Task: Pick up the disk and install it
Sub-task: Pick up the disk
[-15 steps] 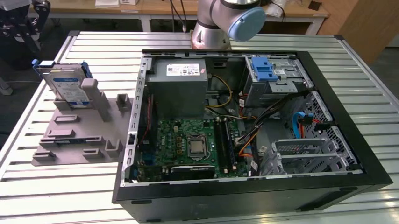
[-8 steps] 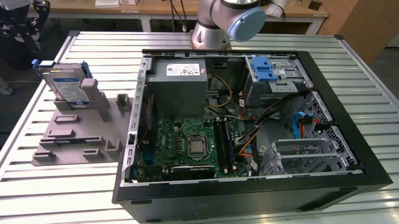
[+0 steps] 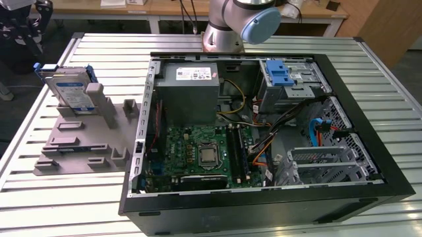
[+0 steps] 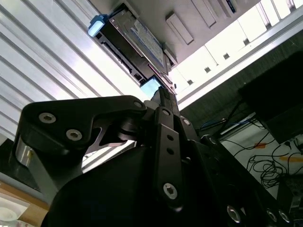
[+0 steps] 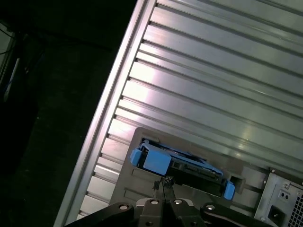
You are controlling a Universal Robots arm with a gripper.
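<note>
Computer case [image 3: 264, 210]; disk [image 3: 72, 91]; slatted metal table [image 3: 66, 207]

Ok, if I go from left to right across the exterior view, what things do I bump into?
disk → grey metal box → blue latch

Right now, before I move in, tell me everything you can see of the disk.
The disk is a flat silver drive with a white-and-blue label, framed by a blue plastic carrier. It stands on edge in the grey holder on the slatted table, at the exterior view's left, outside the computer case. Both wrist views show its dark edge and blue carrier ends. Only the holder touches it.
</note>
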